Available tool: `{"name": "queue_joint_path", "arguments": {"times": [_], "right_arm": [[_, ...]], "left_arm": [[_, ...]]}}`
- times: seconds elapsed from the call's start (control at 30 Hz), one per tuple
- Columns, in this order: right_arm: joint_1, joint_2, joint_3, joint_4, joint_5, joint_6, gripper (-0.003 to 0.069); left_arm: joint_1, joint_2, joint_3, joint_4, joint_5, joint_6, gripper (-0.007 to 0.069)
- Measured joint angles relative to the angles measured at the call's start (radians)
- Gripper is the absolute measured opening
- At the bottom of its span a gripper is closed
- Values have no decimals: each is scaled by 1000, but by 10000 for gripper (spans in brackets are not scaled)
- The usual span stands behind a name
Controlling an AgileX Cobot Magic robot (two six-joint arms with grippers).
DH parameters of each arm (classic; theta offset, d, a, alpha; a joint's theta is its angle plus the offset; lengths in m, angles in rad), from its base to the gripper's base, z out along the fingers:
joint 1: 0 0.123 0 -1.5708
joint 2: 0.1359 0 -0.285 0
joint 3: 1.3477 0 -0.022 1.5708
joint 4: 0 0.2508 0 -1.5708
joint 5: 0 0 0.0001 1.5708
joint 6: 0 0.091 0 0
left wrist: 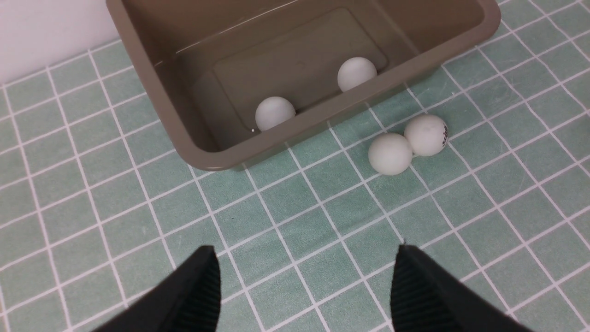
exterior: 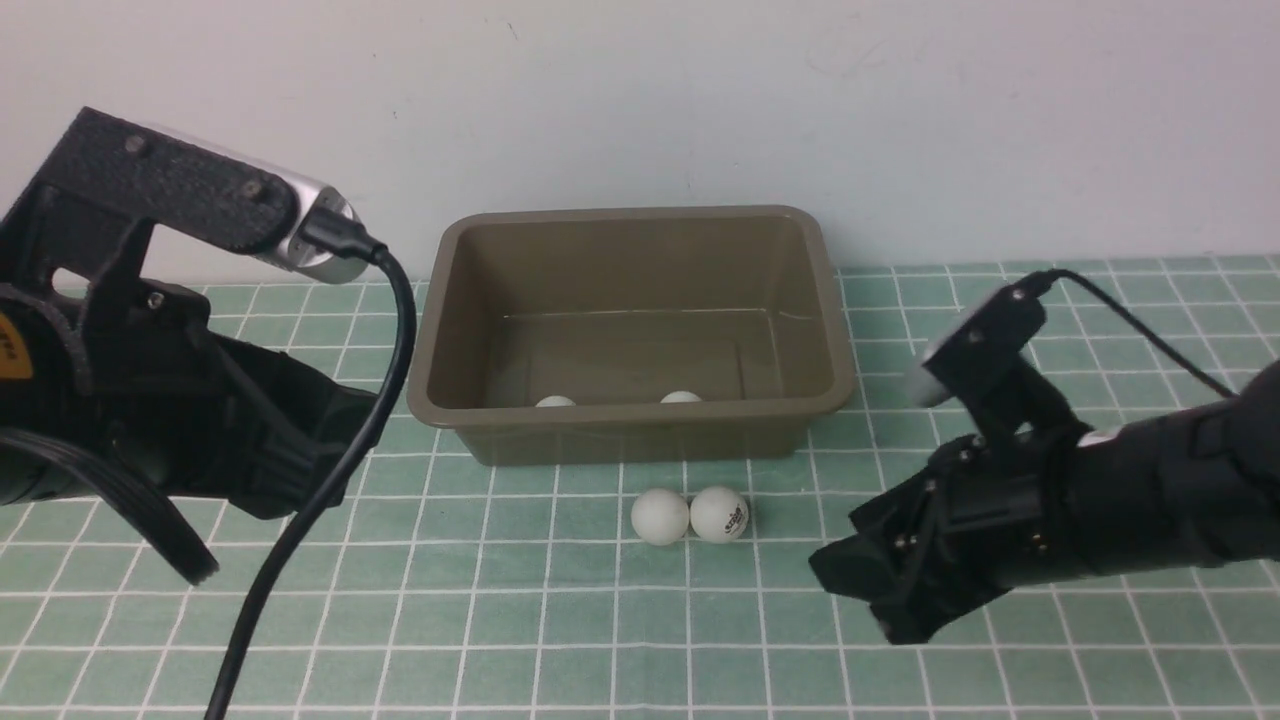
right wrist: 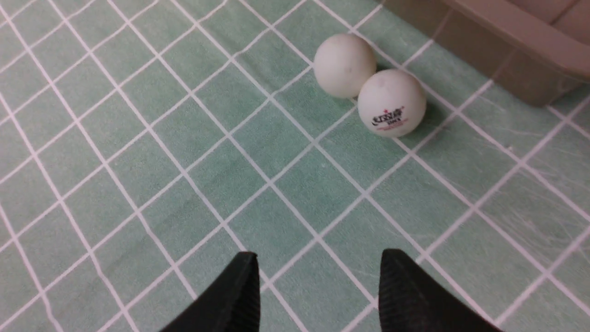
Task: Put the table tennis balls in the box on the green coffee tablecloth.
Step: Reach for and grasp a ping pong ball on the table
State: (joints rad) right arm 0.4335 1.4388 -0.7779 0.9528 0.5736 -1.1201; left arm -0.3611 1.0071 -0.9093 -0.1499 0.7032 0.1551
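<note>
The olive-brown box point(exterior: 640, 214) stands on the green coffee tablecloth point(exterior: 560, 620) against the wall. Two table tennis balls point(left wrist: 274, 113) point(left wrist: 356, 73) lie inside it along its near wall. Two more touch each other on the cloth just in front of the box: a plain one point(exterior: 660, 516) and one with a dark logo point(exterior: 719, 514). My left gripper point(left wrist: 306, 251) hovers over the cloth left of the box, open and empty. My right gripper point(right wrist: 318, 256) is low at the right, pointing toward the pair of balls, its jaws apart with only cloth between them.
A pale wall runs right behind the box. The left arm's black cable point(exterior: 330, 480) hangs down across the cloth at the left front. The right arm's cable point(exterior: 1140, 320) trails off to the right.
</note>
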Motion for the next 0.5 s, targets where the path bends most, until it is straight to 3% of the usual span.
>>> {"name": "queue_joint_path", "arguments": {"times": [0.2,0.37,0.5], "right_arm": [[72,91,-61,-8,-103,157,327],[79,170,-130,-6,-175,250,342],[79,237,-183,19,-198,281,414]], "left_arm": [[0,0,0,0,1,0,447],[0,0,0,0,8,0,447],[0,0,0,0,8,0,447]]}}
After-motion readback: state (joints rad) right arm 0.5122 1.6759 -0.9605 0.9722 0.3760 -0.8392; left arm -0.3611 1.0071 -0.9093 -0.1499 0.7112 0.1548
